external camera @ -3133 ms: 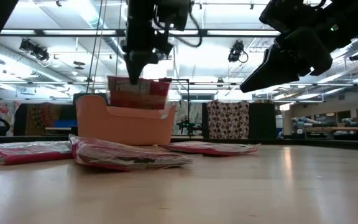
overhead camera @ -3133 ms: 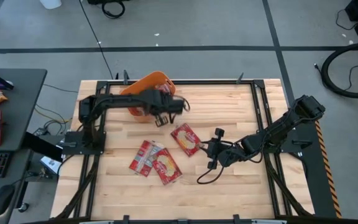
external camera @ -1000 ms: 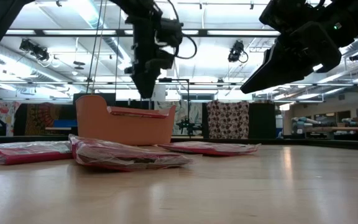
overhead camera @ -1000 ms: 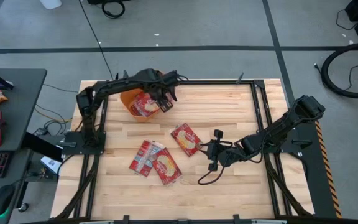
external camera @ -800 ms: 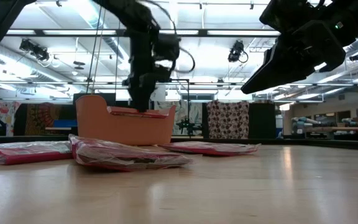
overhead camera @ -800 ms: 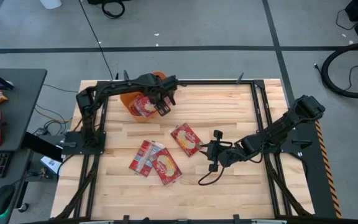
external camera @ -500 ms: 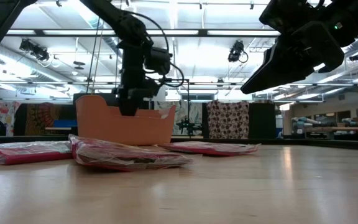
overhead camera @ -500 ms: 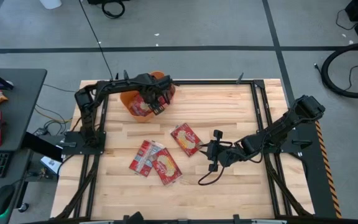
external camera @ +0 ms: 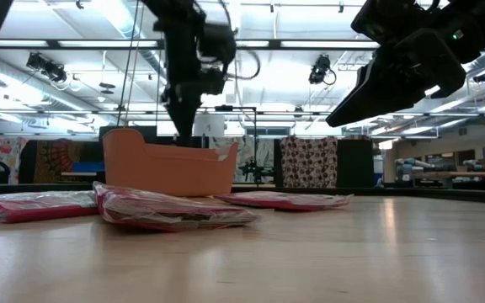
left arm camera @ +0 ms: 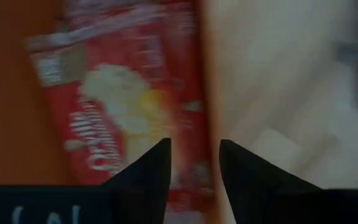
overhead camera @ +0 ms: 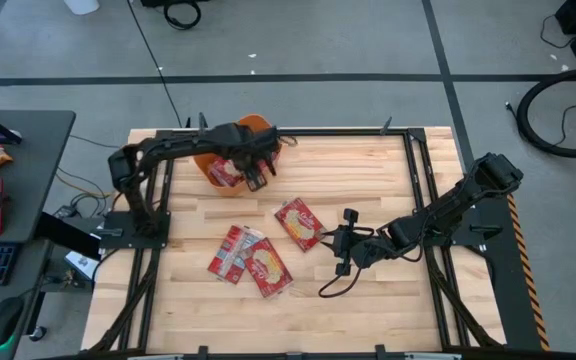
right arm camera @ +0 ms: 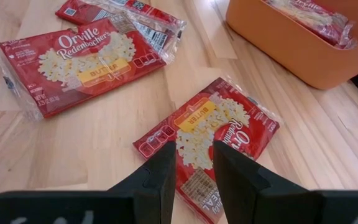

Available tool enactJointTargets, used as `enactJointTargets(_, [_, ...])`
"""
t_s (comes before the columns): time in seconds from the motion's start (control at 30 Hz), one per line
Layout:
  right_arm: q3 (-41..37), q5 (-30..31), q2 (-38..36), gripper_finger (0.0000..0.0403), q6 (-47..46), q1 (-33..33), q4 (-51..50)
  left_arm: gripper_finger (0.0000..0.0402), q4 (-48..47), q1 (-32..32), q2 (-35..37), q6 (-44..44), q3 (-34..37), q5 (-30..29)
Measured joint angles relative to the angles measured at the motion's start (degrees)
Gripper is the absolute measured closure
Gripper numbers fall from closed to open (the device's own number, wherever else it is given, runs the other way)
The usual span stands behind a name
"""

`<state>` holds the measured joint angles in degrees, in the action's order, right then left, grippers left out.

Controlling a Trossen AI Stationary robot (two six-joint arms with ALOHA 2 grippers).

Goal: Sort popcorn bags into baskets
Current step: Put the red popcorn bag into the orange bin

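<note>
Left tool over the orange tub's rim, right tool above a loose popcorn bag at mid-desk.

The left tool [overhead camera: 258, 172] hangs over the inner edge of the orange tub [overhead camera: 211, 166] in the desk's [overhead camera: 368, 180] far left corner; its fingers [left arm camera: 148, 171] stand slightly parted with nothing between them, above a red Orville Redenbacher's popcorn bag [left arm camera: 126, 106] lying inside the tub against the wall. The right tool [overhead camera: 343, 245] hovers just beside the middle bag [overhead camera: 297, 222], fingers [right arm camera: 160, 177] a narrow gap apart and empty, the bag [right arm camera: 210, 134] directly beneath them. Two more bags overlap nearer the front: one [overhead camera: 231, 253] partly under another [overhead camera: 269, 268]. Bare wood lies open between the tub and the middle bag, and the desk's whole right half and front strip are free up to the black frame rail [overhead camera: 420, 170].
</note>
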<state>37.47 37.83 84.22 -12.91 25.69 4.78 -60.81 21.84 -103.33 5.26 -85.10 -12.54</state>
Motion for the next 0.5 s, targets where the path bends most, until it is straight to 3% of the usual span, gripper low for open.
enactJointTargets(0.13, [0.0, 0.02, 0.0, 0.0292, -0.17, 0.0, -0.32, 0.026, -1.52, -7.46, 0.2, -0.35, 0.13, 3.94])
enactJointTargets(0.5, [0.0, 0.02, 0.0, 0.0292, -0.42, 0.0, -1.03, 0.0259, -6.74, -30.31, -0.26, -10.78, 0.15, 3.58])
